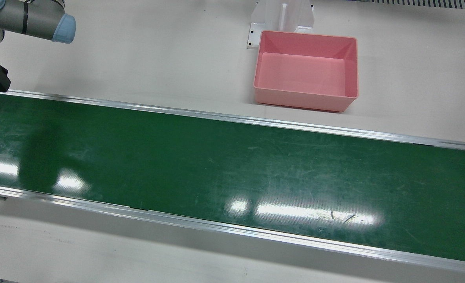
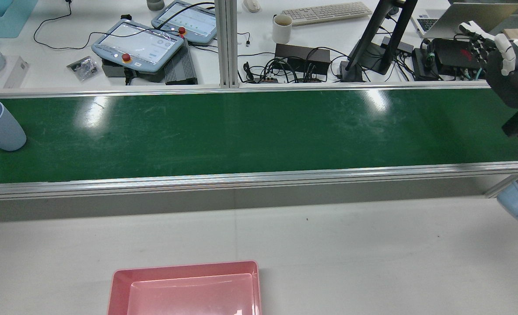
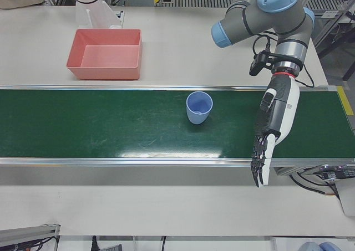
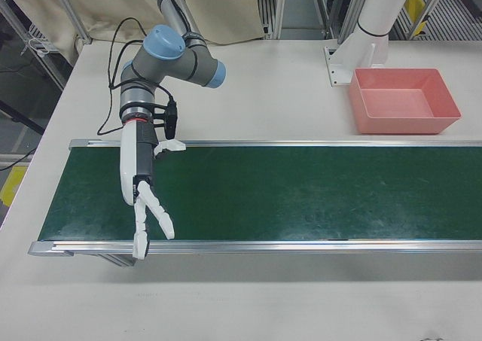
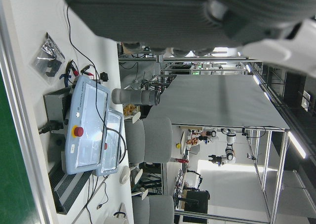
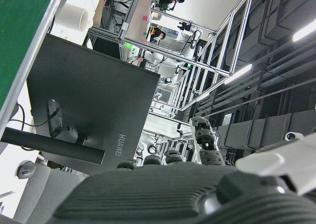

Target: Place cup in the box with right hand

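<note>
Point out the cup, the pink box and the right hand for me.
cup (image 3: 199, 107), left-front view, on its blue side wall.
pink box (image 1: 305, 100), front view, on its near outer wall.
right hand (image 4: 145, 193), right-front view, on the middle of the hand.

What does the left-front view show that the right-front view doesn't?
Only the left-front view shows the blue cup, upright on the green belt, and the left hand, open, beside it. Only the right-front view shows the right hand, open over the belt's far end, with no cup near it. Both show the belt and the empty pink box on the white table behind it.
</note>
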